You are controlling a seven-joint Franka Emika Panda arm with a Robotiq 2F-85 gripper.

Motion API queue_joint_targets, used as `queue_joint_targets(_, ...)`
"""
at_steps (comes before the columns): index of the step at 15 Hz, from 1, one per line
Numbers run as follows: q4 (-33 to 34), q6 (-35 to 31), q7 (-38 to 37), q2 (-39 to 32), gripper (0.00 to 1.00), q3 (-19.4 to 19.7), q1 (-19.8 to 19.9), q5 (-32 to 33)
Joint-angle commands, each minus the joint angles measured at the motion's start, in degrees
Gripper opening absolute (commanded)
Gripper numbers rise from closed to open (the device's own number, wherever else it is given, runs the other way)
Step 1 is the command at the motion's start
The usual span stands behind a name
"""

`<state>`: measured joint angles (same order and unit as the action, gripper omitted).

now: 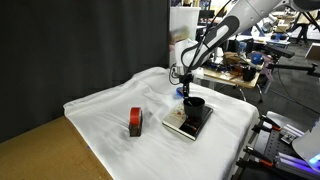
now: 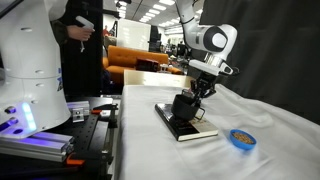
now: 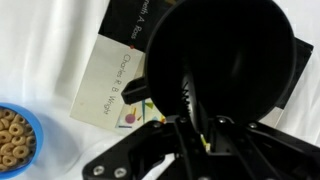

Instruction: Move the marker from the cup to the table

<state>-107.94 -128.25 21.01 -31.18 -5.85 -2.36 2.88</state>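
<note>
The marker (image 3: 186, 96), just one, stands in the one black cup (image 3: 225, 45) at the upper right of the wrist view. The one gripper (image 3: 198, 130) is at the bottom, its fingers pinched nearly closed on the marker. The cup sits on one book (image 3: 105, 85). One blue bowl (image 3: 14, 136) sits at the lower left.

Black cup (image 3: 225, 45) atop book (image 3: 108, 85); jaws apparently inside cup; blue cereal bowl (image 3: 14, 138) at left.

A robotics lab in an open office hall; black curtain (image 1: 60, 50) behind the cloth-draped worktop (image 1: 110, 110); cluttered benches (image 1: 238, 66); ceiling strip lights (image 2: 158, 8); orange sofa (image 2: 126, 56).
</note>
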Motion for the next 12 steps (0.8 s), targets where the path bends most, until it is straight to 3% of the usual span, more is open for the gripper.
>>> queue_joint_targets(1, 2.1, 1.3, 0.2, -1.0, 0.04, -0.1, 0.1, 1.3)
queue_joint_targets(12, 5.9, 1.1, 0.4, -2.5, 0.04, 0.2, 0.1, 2.2)
